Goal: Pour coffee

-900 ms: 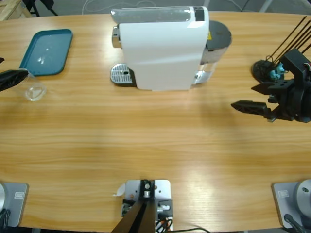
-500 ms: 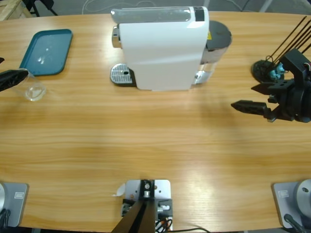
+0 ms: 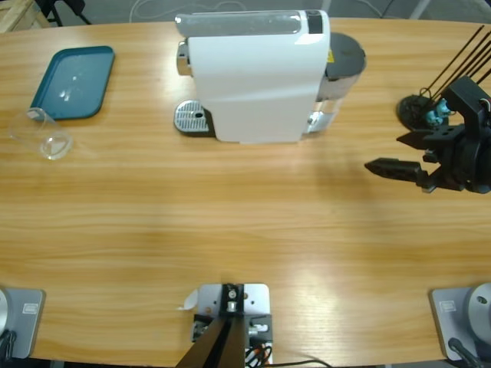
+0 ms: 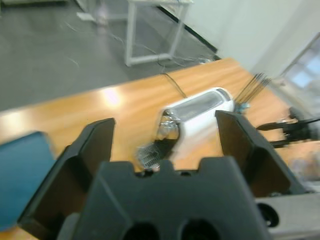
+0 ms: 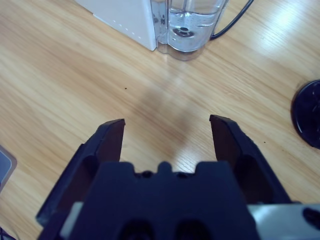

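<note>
Room first: my right gripper [image 3: 383, 152] hangs above bare wood on the long table [image 3: 245, 230], jaws spread wide with nothing between them. In its wrist view, straight ahead of the jaws is open tabletop. Beyond that stands the clear water tank [image 5: 192, 25], seated against the white coffee machine [image 5: 125, 20], which lies ahead and to the left. A black cable [image 5: 235, 20] runs off ahead and to the right of the tank. A black round base [image 5: 307, 112] sits close off the right jaw at the picture's edge. From above that base carries thin black rods [image 3: 460, 61] and a small teal piece [image 3: 437, 115], just behind the gripper and near the table's far edge.

My left gripper [image 4: 165, 119] is tilted up and back from the table, jaws equally wide and empty. Between them, well ahead, I see the coffee machine with its drip grille [image 3: 192, 119] facing me. A teal tray [image 4: 20, 170] lies low to the left of the jaws. The other arm's gripper shows far off to the right. Past the table edge is grey floor with a white frame [image 4: 150, 30].

A clear glass [image 3: 46, 136] lies just beside the tray's near corner, well across the table from the right gripper, past the machine. I can see that it holds no coffee. The near half of the table, on my side of both grippers, is open wood.
</note>
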